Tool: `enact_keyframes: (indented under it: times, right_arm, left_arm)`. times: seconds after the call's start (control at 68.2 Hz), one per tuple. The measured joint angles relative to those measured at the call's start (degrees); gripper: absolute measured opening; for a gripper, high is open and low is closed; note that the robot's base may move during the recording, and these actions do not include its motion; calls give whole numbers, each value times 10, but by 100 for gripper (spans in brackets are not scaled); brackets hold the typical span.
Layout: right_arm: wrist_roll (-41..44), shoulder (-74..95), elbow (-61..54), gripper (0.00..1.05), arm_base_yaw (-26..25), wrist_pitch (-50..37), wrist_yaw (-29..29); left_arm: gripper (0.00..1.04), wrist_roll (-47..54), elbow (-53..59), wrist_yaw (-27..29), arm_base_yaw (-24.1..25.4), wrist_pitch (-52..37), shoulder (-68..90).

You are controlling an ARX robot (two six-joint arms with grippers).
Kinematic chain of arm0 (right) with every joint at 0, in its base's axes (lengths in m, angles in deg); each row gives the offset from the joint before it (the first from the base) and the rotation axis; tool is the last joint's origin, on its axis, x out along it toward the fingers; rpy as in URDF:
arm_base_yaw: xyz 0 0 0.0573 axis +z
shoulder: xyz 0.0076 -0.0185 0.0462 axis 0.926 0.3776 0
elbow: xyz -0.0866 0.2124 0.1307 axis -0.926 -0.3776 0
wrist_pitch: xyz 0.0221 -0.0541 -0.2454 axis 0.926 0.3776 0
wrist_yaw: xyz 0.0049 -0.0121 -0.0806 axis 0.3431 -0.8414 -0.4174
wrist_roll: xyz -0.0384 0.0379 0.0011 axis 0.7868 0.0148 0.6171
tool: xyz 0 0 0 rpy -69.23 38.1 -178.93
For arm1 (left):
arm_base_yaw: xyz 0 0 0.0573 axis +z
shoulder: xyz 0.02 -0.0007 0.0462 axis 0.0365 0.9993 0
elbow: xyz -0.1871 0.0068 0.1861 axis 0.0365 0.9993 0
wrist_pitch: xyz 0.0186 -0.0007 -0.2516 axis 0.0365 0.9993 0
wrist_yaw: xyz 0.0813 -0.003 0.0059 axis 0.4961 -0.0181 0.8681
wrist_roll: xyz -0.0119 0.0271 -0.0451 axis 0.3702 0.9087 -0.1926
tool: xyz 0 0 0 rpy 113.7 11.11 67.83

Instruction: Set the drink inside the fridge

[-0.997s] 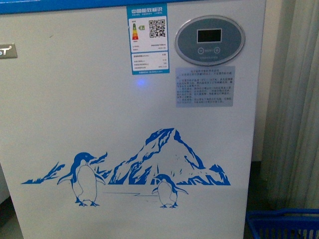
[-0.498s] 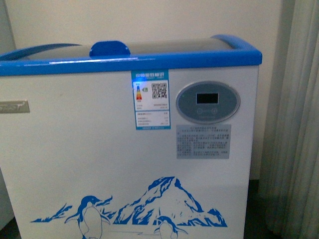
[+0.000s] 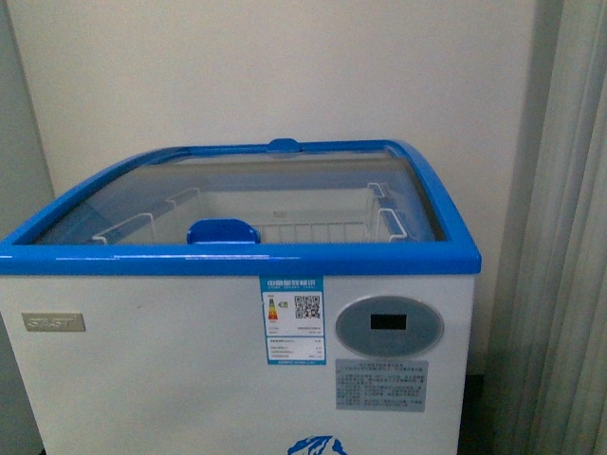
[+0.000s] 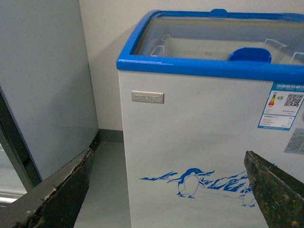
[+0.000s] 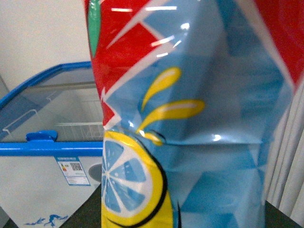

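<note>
The fridge (image 3: 171, 379) is a white chest freezer with a blue top rim, and it fills the front view. Its curved glass lid (image 3: 285, 185) is shut and has a blue handle (image 3: 223, 231) at the near edge. White wire baskets show inside. The oval display (image 3: 389, 326) is on its front. Neither arm shows in the front view. My left gripper (image 4: 166, 199) is open and empty, facing the fridge's front (image 4: 199, 137) with its penguin graphic. My right gripper (image 5: 185, 218) is shut on the drink (image 5: 199, 118). The drink's red, blue and yellow label fills the right wrist view, with the fridge (image 5: 42, 175) behind it.
A plain grey-white cabinet (image 4: 42, 85) stands left of the fridge, with a strip of grey floor (image 4: 107, 185) between them. A pale curtain (image 3: 560, 237) hangs to the right. A cream wall is behind the fridge.
The front view has risen from the penguin graphic up to the fridge's top. The blue rim, glass lid and baskets inside now show.
</note>
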Motion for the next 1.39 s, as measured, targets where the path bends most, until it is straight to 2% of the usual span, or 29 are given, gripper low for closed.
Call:
enact_keyframes:
  times: [0.059,0.103,0.176,0.293,0.308,0.366,0.44,0.528,0.718,0.953,1.129,1.231,1.393]
  right_arm:
    - [0,0,0,41,0,0,0]
    - [0,0,0,41,0,0,0]
    - [0,0,0,41,0,0,0]
    - [0,0,0,41,0,0,0]
    - [0,0,0,41,0,0,0]
    - [0,0,0,41,0,0,0]
    - [0,0,0,41,0,0,0]
    - [0,0,0,41,0,0,0]
    - [0,0,0,41,0,0,0]
    - [0,0,0,41,0,0,0]
    - [0,0,0,41,0,0,0]
    - [0,0,0,41,0,0,0]
    - [0,0,0,41,0,0,0]
  left_arm:
    - [97,-3,-1,-1,0,3,2]
    - [97,-69,-31,-2,-5,69,50]
    - [97,-117,-46,-2,-7,42,141]
    - [97,-120,-65,-37,3,-118,318]
    - [97,-102,-85,-56,6,-192,393]
    - [97,-67,-121,-80,6,-278,485]
    - [97,-3,-186,-119,-1,-372,599]
    - [97,81,-257,-155,-15,-417,694]
    - [97,317,-420,-250,-52,-366,855]
    - [97,542,-552,-296,-80,-292,958]
    - [97,634,-616,-297,-80,-265,1024]
    - [97,687,-675,-298,-80,-220,1061]
    - [97,704,-732,-287,-80,-211,1099]
